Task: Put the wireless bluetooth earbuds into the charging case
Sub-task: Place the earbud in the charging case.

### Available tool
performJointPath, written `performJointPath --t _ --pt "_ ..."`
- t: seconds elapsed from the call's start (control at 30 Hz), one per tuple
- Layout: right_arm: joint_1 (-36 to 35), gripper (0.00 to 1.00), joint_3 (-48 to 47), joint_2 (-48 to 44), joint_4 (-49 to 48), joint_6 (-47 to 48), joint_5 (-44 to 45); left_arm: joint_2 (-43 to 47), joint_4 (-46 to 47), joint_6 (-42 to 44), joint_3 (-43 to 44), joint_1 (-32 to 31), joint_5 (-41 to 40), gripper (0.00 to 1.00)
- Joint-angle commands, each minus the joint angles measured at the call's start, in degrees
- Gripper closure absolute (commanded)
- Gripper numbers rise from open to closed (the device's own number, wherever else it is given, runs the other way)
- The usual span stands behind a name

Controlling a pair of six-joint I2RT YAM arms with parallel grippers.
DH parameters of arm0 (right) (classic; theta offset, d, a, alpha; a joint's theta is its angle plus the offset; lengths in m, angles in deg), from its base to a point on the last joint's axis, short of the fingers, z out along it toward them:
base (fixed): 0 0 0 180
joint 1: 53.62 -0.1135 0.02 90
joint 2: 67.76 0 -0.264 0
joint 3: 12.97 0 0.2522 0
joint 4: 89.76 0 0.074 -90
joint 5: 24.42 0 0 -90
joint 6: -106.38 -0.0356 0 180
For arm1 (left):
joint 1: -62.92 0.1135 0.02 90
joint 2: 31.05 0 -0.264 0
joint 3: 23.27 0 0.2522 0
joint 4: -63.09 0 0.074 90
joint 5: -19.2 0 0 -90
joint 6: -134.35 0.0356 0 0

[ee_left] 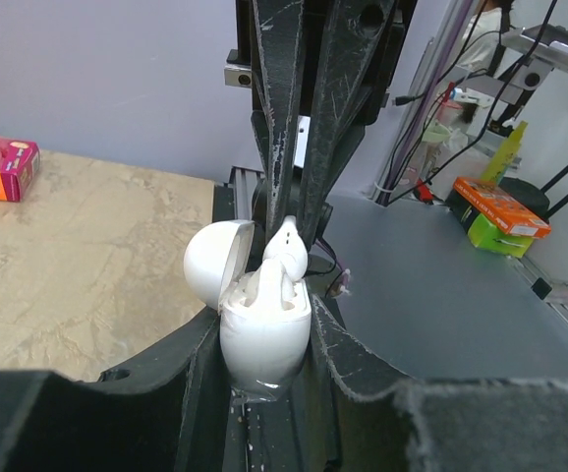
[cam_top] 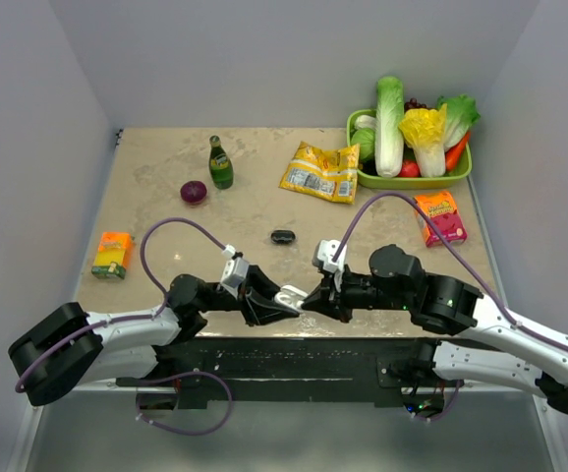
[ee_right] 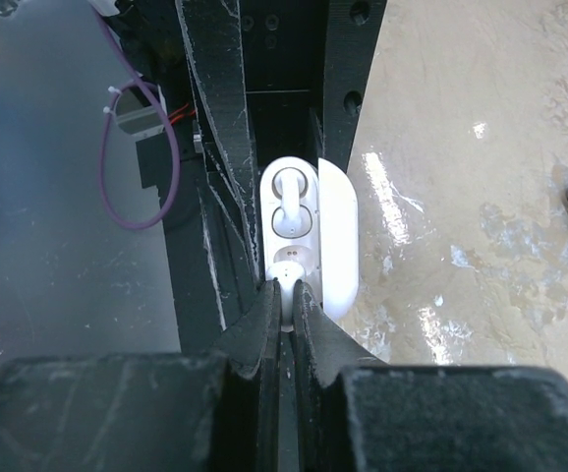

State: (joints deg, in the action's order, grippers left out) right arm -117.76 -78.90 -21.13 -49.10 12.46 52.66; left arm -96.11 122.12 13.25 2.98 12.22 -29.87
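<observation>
**Charging case**: lid open, near the front edge of the table. The left gripper is clamping its body between closed fingers, steadying it as a socket.

**Earbud**: the right gripper is pinching it shut-fingered and aiming it at the empty well.

**Second earbud**: already sitting in the case.

Bright, even overhead light; glare patches on the glossy table; nearest jaws look perhaps soft.
</observation>
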Motion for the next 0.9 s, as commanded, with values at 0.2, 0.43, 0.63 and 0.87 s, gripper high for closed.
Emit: performJointPath --t 0.2,0.43,0.63,0.87 --pt "-0.64 1.00 1.18 1.09 -3.42 -1.35 0.45 0.19 5.16 -0.37 0.87 -0.98 -0.14 1.00" --pt "-0.81 0.86 1.10 1.09 -3.16 -2.23 2.55 0.11 5.25 -0.02 0.96 -1.07 -0.67 1.00" --pt "-0.81 0.60 -0.30 -2.68 -4.39 -4.69 7.55 -0.33 5.08 0.68 0.34 -1.07 -1.64 1.00" --pt "-0.81 0.58 -3.65 -7.16 -5.36 -6.96 17.37 -1.56 6.13 0.77 -0.19 -1.07 -2.43 1.00"
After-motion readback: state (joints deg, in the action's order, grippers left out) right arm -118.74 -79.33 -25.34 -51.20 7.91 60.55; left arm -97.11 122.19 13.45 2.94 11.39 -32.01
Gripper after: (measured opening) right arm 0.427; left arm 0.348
